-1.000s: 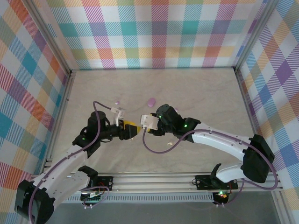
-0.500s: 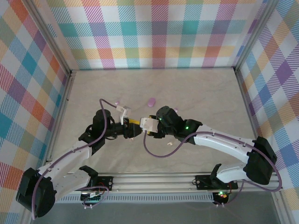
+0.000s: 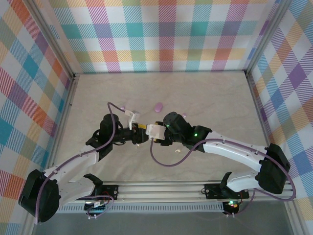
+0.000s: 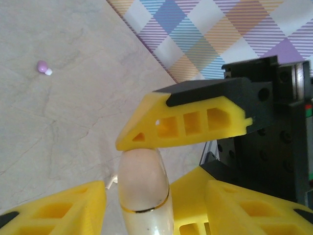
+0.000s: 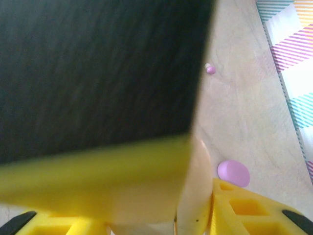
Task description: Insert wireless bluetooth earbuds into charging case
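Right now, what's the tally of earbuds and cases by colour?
Purple earbuds: 2
Cream-white earbuds: 2 (tiny, likely buds)
Purple charging case: 1
Cream-white charging case: 1
Total: 6

Bright, even, diffuse light falls from above on the pale surface (image 3: 205,98). Only faint, soft-edged shadows lie beneath the left pincer (image 3: 140,134) and right pincer (image 3: 157,133), and the overhead view is sharp throughout. In the left wrist view the cream case (image 4: 144,186) between the pincer's fingers is crisp, with a soft sheen low on its shell. The purple bud (image 4: 43,66) far beyond the pincer is slightly soft. The right wrist view is badly blurred. A dark block (image 5: 98,73) close to the lens is wholly out of focus, and the purple case (image 5: 233,173) beyond the pincer looks hazy.
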Motion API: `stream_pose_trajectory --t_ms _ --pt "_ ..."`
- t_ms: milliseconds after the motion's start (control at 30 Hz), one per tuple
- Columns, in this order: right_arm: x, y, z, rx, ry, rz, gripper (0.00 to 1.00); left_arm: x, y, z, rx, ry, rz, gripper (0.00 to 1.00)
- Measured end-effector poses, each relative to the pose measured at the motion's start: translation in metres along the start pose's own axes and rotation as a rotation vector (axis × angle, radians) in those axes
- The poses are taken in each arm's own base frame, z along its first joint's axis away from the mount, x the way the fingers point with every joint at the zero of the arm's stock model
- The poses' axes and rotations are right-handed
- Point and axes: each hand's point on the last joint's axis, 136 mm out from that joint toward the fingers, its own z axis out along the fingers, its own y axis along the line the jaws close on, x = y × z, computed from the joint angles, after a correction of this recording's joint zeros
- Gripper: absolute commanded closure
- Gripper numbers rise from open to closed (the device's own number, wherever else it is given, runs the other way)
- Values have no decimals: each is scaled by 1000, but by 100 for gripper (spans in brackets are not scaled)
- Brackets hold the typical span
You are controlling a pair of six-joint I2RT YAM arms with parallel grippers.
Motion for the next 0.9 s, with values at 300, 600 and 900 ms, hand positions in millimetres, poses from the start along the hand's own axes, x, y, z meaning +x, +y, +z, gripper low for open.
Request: stream_pose_trajectory --t_ms 300,600,900 --pt "-3 -3 -1 13 -11 0 58 2 1 3 -14 0 -18 72" --pt "-12 -8 -3 35 -40 11 35 -5 -10 -11 -35 -37 19 95" --pt "-27 -17 -31 -42 -134 225 29 -13 -14 -33 -94 -148 146 100"
